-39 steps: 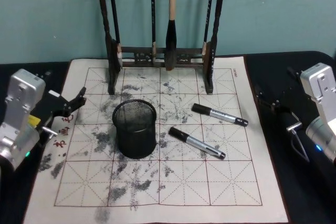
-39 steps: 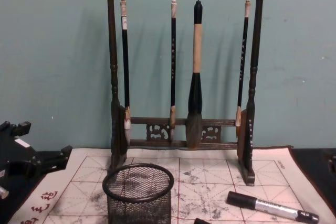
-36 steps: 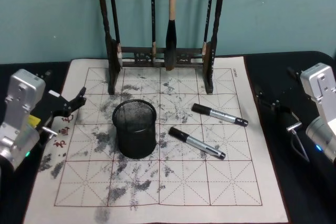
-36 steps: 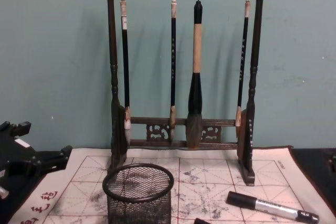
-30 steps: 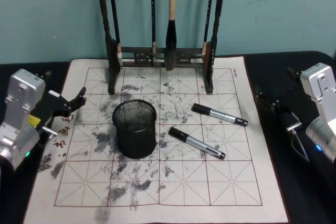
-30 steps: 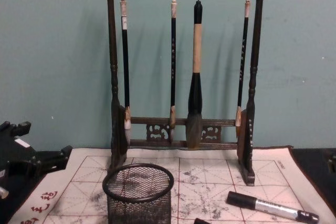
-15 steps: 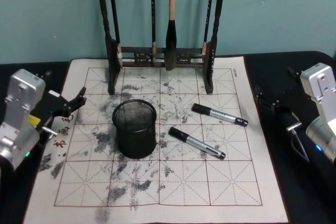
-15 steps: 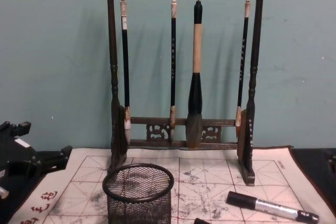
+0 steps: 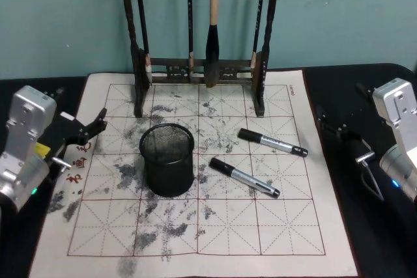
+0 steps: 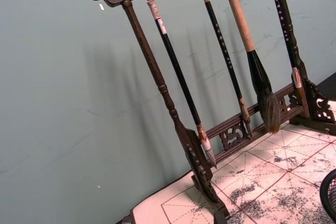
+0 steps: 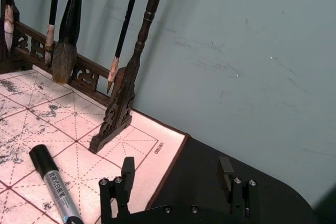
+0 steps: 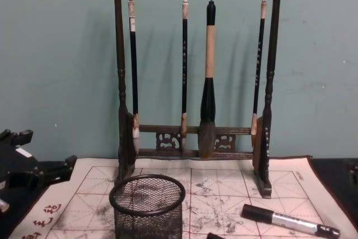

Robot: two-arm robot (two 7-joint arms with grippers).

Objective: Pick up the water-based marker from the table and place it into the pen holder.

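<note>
Jaws on your right arm (image 9: 394,141) are released. Its two fingers (image 11: 127,167) stand well apart with nothing between them, off the right edge of the surface (image 9: 293,226) over the dark cloth. Your left jaws, on the left arm (image 9: 26,144), hang just off the mat's left edge; going by the chest view they are also spread and empty.

The water-based marker (image 9: 244,178) lies flat on the felt, just right of the pen holder (image 9: 169,177). It lies at an angle, with its black cap toward the holder. A second marker (image 9: 272,142) lies farther back and to the right, apart from the first and nearer the foot of the brush rack (image 9: 199,66).

Expect either marker to be light and rigid, with a smooth round barrel that can roll or slide if you catch it off-centre. Take hold across the silver-grey barrel near its middle, with the fingers set square to its length. That should keep it from swinging when lifted. The cap looks thicker, so a grip there would probably sit less evenly. Because it lies flat, your fingertips will need to come down almost to the felt on both sides.

The mesh holder stands upright and looks light, so a bump on its rim could shift it.
</note>
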